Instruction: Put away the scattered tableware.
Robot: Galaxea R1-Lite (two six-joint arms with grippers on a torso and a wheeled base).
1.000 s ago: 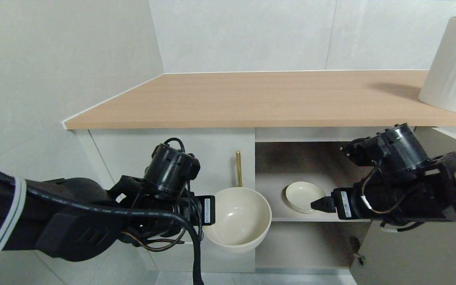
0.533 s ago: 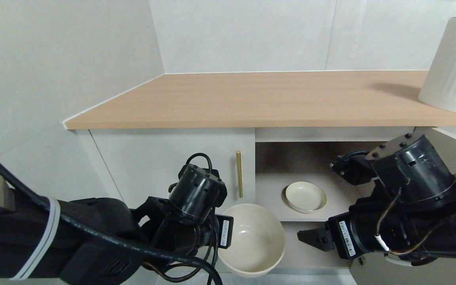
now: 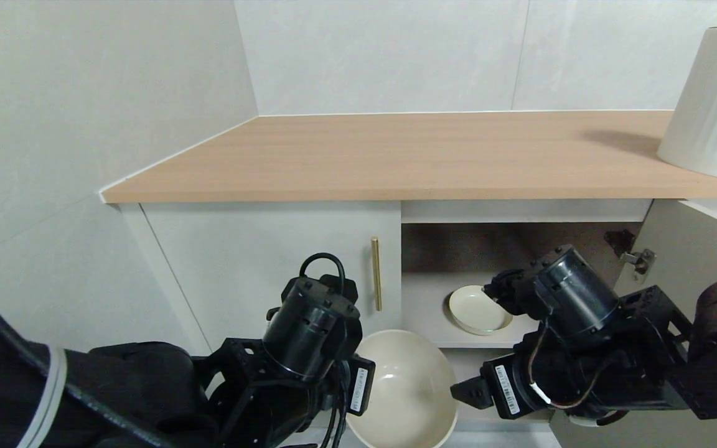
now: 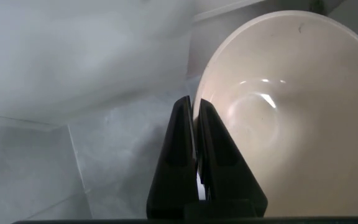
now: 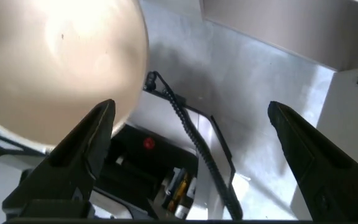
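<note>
Gripping the bowl point(image 3: 405, 389), left gripper point(image 4: 194, 111) has lowered.

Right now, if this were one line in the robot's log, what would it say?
left claw: shut on bowl rim | right claw: open, empty | small plate: on cupboard shelf

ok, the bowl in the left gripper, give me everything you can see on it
The bowl is cream, glossy, ceramic-looking, deep and round, empty, with highlights inside. The left gripper is shut on its rim, holding it opening-up, low in front of the open cabinet, below the shelf with the small plate. The right gripper sits open beside the opposite rim; contact there is unclear.
</note>
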